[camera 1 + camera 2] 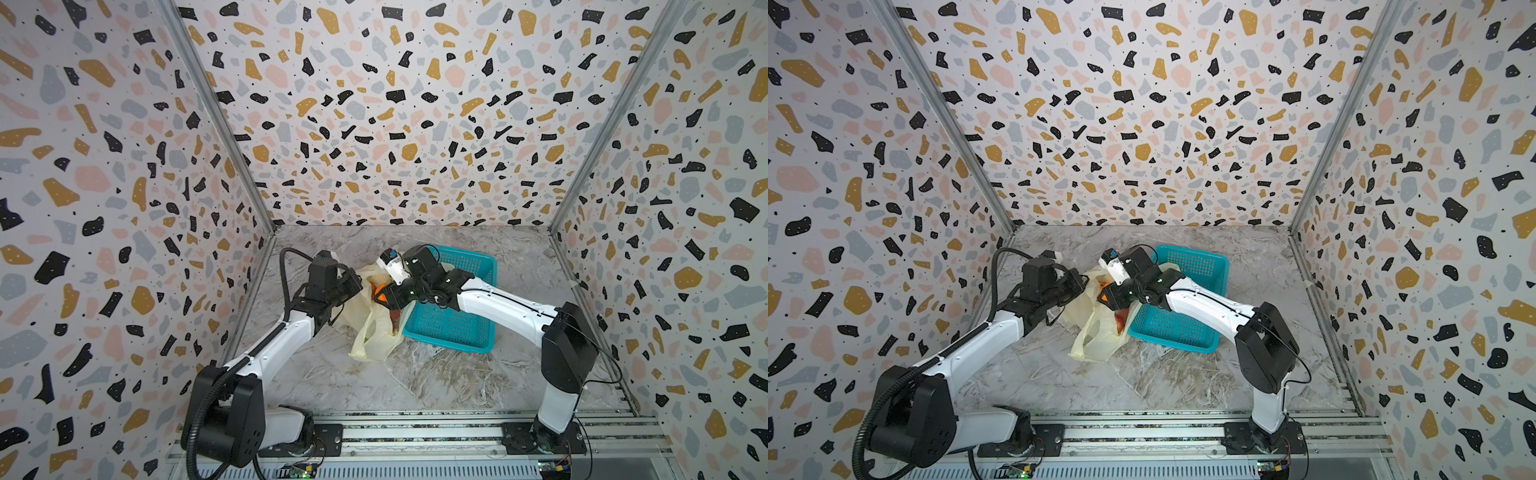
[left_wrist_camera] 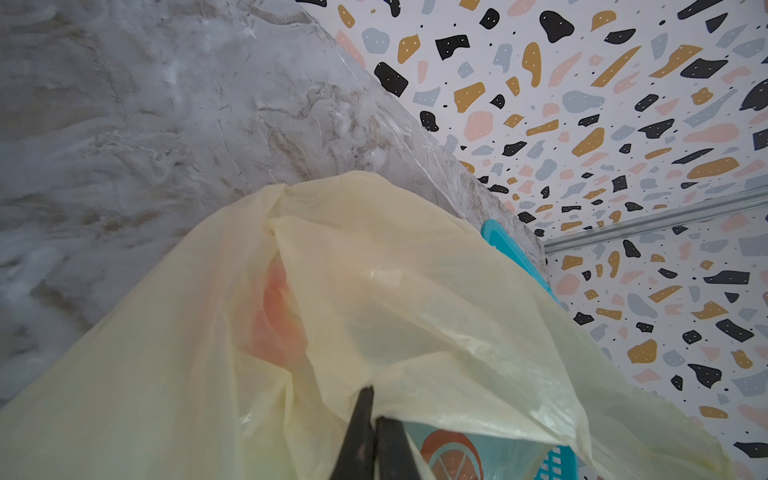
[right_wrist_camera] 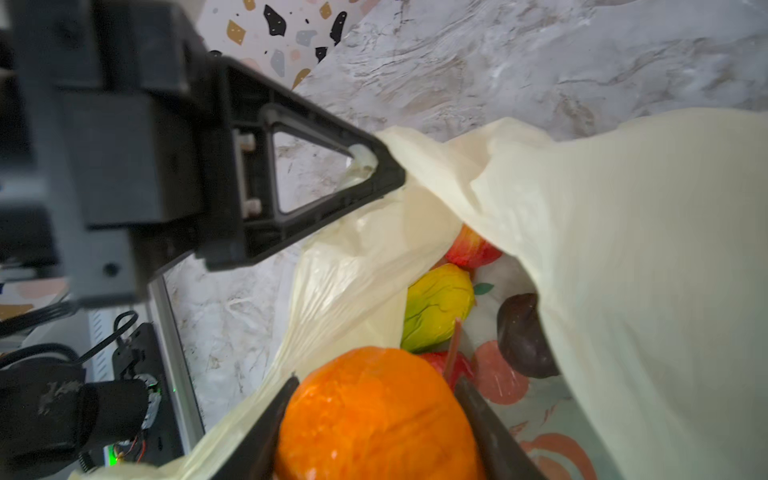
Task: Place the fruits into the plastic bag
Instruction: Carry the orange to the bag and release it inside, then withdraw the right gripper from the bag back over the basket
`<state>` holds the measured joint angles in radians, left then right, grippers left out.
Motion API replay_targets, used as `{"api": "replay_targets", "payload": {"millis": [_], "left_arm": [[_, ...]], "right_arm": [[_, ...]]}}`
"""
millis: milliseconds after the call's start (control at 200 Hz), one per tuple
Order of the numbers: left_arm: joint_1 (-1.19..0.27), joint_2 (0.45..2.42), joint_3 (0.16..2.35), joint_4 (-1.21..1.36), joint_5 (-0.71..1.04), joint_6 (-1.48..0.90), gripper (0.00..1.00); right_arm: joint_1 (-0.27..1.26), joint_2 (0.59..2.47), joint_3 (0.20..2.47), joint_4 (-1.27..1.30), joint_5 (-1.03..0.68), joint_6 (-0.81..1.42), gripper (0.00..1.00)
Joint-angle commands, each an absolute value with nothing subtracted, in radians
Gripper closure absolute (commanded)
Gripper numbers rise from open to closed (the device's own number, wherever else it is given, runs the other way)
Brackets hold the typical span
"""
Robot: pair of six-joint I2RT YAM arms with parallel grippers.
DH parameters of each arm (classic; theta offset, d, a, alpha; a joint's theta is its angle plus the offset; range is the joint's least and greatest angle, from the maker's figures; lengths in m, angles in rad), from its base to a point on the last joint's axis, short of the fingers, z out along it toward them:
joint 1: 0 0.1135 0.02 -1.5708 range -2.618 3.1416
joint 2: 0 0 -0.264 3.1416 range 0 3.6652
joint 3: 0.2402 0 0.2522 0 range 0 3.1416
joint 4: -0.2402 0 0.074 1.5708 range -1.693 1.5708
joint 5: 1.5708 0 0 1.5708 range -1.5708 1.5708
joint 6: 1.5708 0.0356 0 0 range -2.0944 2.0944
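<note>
Orange fruit point(image 3: 374, 419) in right hand point(image 3: 376, 382) at mouth of plastic bag point(image 3: 623, 249)

Robot lab booth, terrazzo-print walls point(image 1: 395, 104), marble-look tabletop point(image 1: 415, 374), rail-mounted arms point(image 1: 498, 303)

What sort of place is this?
Probably a robot test booth: patterned walls around a marble-look tabletop, left arm and right arm on a rail, toy fruits in a plastic bag.

You face a booth with speckled terrazzo-print walls point(image 1: 395, 104) on three sides, metal corner posts point(image 1: 216, 116), a grey marble-look table point(image 1: 415, 374), evenly lit.
</note>
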<state>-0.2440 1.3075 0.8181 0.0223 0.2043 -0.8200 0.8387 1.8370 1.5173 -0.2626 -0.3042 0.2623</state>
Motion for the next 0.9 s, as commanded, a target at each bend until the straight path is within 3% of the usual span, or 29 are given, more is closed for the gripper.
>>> {"api": "replay_targets", "payload": {"millis": [0,250,676,896], "left_arm": [[-0.242,1.283,0.846,0.016,0.214,-0.790,1.00],[-0.242,1.271,0.834,0.012,0.203,-0.781,1.00],[-0.242,1.272,0.846,-0.002,0.185,-0.771,1.00],[-0.241,1.269,0.848,-0.008,0.186,-0.769,1.00]], "right_arm": [[0.829,1.849,1.592,-0.288,-0.264,0.291,0.47],[0.805,1.973,1.707,-0.389,-0.155,0.253,0.45],[0.743,2.219,1.942,-0.468,-0.135,0.269,0.41],[0.745,2.259,2.013,-0.497,-0.132,0.280,0.25]]}}
